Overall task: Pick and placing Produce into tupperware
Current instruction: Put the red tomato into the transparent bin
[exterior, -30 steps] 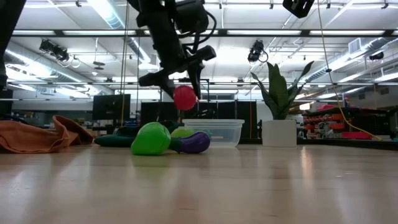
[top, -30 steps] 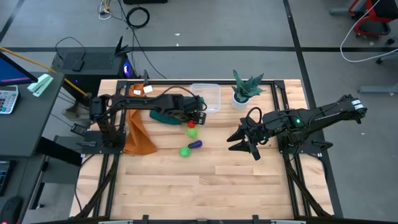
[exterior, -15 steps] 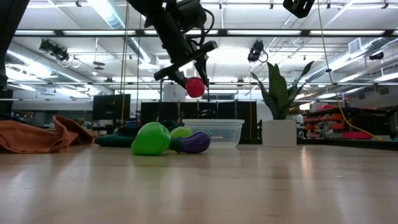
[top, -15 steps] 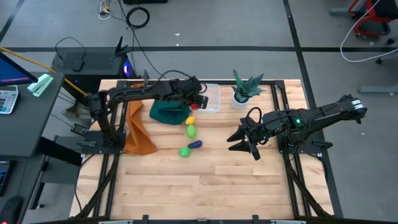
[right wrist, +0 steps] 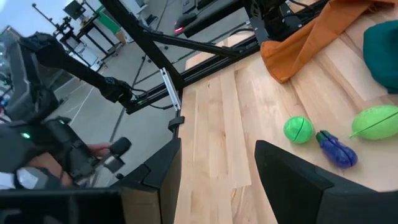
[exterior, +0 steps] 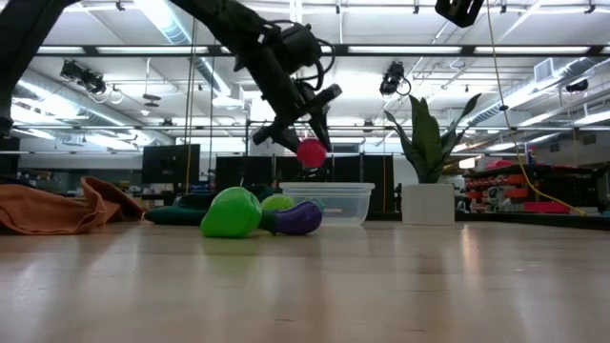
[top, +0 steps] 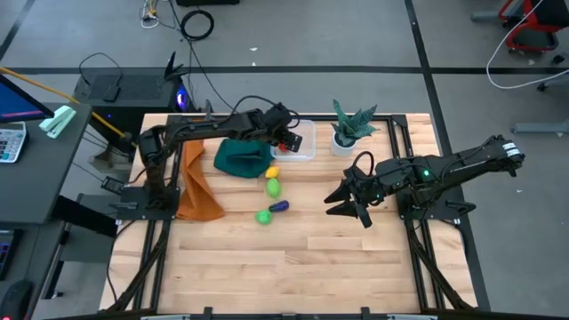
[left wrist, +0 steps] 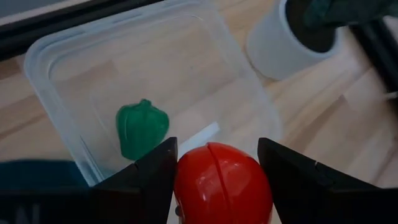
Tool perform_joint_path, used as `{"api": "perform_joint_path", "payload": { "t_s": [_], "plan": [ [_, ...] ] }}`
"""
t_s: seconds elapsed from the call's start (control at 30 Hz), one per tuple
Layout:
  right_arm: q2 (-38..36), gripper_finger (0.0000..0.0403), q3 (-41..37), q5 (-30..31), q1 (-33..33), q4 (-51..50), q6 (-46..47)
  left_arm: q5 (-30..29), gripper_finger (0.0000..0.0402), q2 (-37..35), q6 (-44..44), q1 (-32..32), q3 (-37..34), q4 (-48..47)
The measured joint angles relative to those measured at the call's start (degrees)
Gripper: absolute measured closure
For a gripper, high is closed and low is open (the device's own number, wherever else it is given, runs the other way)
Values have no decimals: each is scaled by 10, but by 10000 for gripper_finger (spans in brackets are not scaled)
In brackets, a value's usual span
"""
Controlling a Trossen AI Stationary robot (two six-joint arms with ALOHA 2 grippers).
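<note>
Above the tupperware (left wrist: 62,56), left pincer (left wrist: 217,163) clamps the red produce (left wrist: 222,180) between its fingers.

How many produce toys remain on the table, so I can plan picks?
4: yellow piece by the teal cloth, light-green piece, bright green ball, purple piece. None looks hidden.

I'm seeing the red produce (left wrist: 222,184) being cut off by the frame's bottom edge in my left wrist view. In the high view, the left end effector (top: 286,142) is hiding it, and the tupperware's (top: 300,153) contents are too small to tell.
</note>
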Motion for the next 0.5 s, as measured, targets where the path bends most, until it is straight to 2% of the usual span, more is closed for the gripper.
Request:
{"api": "perform_joint_path", "payload": {
  "t_s": [0.33, 0.5],
  "plan": [
    [0, 236, 0, 0, 0, 6, 23, -5, 180, 16, 103, 18, 0, 10],
    [0, 236, 0, 25, 0, 17, 33, -6, 178, 16, 163, 22, 0, 15]
  ]
}}
